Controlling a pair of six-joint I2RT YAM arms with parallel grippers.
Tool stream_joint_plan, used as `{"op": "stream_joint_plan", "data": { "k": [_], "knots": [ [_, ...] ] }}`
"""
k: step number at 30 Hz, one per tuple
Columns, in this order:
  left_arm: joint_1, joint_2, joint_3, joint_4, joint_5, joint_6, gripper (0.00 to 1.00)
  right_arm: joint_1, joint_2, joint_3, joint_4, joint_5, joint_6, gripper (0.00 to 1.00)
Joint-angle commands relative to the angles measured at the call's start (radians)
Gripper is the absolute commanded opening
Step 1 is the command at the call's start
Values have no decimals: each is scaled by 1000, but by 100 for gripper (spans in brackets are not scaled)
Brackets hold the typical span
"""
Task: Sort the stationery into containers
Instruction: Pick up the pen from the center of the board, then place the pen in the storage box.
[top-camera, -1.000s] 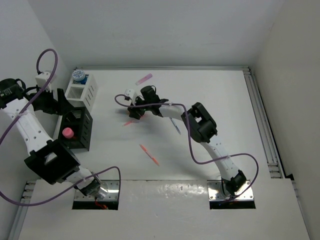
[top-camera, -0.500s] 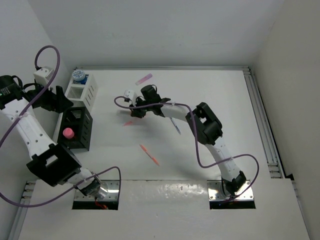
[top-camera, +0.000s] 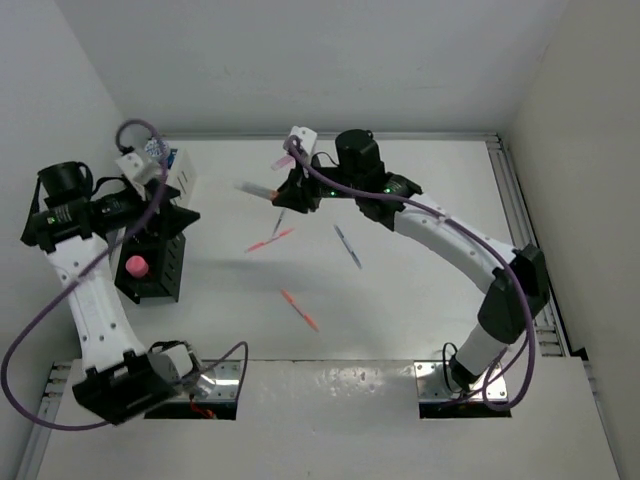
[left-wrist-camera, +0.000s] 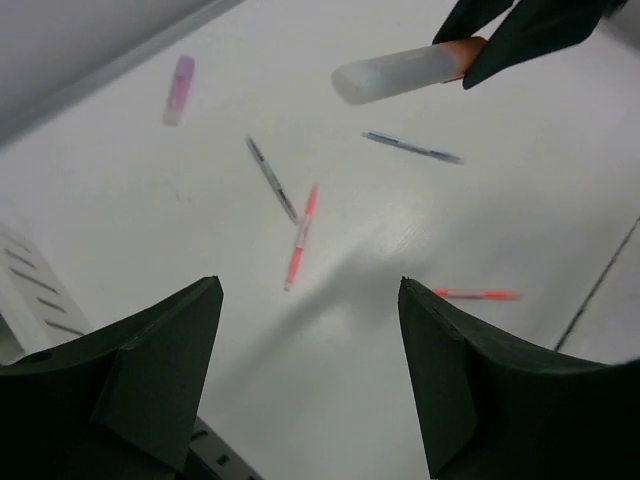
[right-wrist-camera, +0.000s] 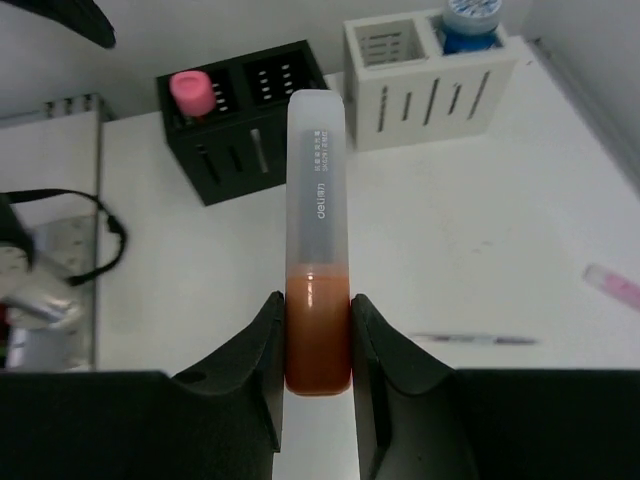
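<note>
Overhead, right tool (top-camera: 292, 187): clamped on the orange marker (top-camera: 256, 188), held above the tabletop (top-camera: 420, 200).
Overhead, left tool (top-camera: 178, 216): over the black box (top-camera: 165, 272), which holds the pink-capped bottle (top-camera: 135, 267).
Left wrist, left tool (left-wrist-camera: 308, 300): jaws wide, empty; pink pen (left-wrist-camera: 300, 237) lies below.
Right wrist, right tool (right-wrist-camera: 317, 308): narrow, pinching the marker's (right-wrist-camera: 318, 200) orange end; frosted cap points toward the black box (right-wrist-camera: 250, 130) and white box (right-wrist-camera: 430, 85).

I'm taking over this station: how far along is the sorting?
Done: a pink-capped bottle sits in the black organiser, a blue-capped jar in the white organiser. In hand: the right fingers grip an orange marker, held above the table. Remaining: two orange pens, a dark pen, a blue pen and a pink tube lie loose.
</note>
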Motion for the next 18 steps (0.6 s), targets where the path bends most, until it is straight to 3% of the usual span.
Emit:
{"op": "stream_joint_plan", "data": {
  "k": [1, 6, 13, 18],
  "knots": [
    [-133, -190, -26, 217, -86, 31, 77, -8, -40, -72, -164, -48, 159, 0],
    [-368, -318, -103, 295, -269, 174, 74, -4, -125, -195, -178, -55, 249, 0],
    [-628, -275, -89, 217, -522, 329, 71, -1, -132, -213, -193, -19, 350, 0],
    [-839, -212, -53, 168, -689, 432, 64, -34, -109, -221, -166, -25, 567, 0]
  ]
}}
